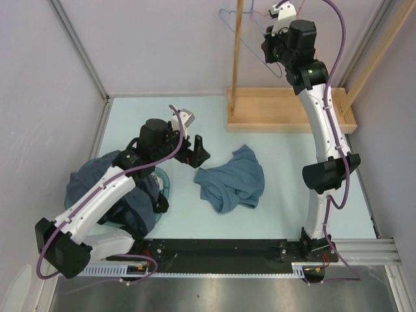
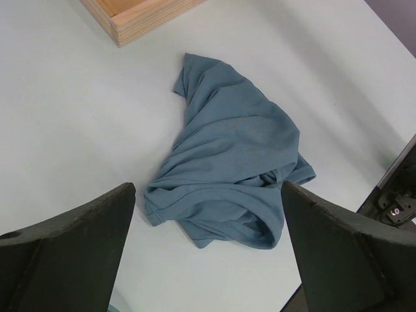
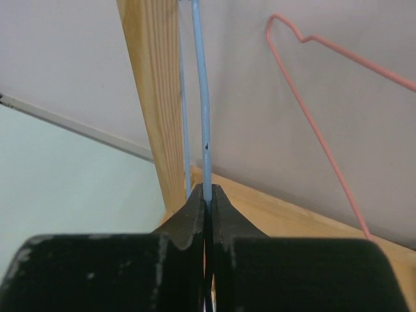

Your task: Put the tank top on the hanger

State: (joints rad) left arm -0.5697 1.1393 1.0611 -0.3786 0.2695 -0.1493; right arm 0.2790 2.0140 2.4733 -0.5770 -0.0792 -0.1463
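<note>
One right pincer (image 3: 207, 197) tight on hanger (image 3: 201, 97)

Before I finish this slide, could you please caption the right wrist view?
Right gripper shut on the light-blue hanger beside a wooden post, pink hanger nearby.

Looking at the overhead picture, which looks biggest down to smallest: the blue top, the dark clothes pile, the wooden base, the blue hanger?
Largest: wooden base and clothes pile, too alike to rank; an arm hides part of the pile.
Next: top.
Smallest: hanger, just thin wire.
</note>
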